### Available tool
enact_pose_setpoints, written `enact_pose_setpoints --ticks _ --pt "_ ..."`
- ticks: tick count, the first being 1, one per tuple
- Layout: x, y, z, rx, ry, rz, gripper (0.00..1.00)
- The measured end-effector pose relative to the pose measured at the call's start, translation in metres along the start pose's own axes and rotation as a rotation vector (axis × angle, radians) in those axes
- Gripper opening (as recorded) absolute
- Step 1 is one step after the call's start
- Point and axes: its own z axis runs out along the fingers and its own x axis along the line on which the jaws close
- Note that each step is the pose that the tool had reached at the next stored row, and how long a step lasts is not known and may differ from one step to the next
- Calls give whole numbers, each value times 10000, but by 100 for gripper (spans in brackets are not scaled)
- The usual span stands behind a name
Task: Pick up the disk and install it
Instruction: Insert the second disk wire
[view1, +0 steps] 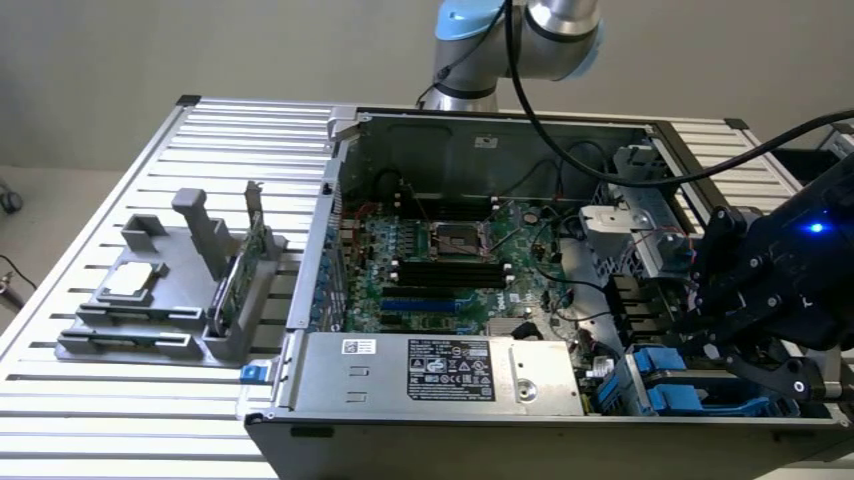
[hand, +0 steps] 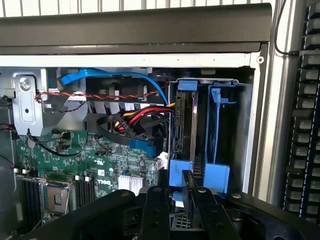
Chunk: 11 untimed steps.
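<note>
The disk (hand: 182, 125) stands on edge in a slot of the drive bay at the case's front corner, dark between bright blue rail ends (hand: 181, 172). Beside it sits a blue carrier frame (hand: 219, 132) in the neighbouring slot. My black gripper (hand: 180, 196) hangs just over the near blue end of the disk; whether it touches the disk is hidden. In the exterior view the gripper (view1: 787, 378) is at the exterior view's right, above the bay's blue parts (view1: 667, 385).
The open computer case (view1: 467, 125) lies on a slatted metal table (view1: 254, 130). It holds a motherboard (view1: 441, 250), a power supply (view1: 441, 370) and loose red, black and blue cables (hand: 135, 120) beside the bay. At the exterior view's left, a grey holder (view1: 174, 290) carries a chip and a green card.
</note>
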Motion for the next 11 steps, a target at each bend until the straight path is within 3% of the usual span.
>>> enact_pose_setpoints --ticks 7,11 --pt "8 0 -3 0 -1 1 26" --pt "81 -2 -56 0 -20 1 26"
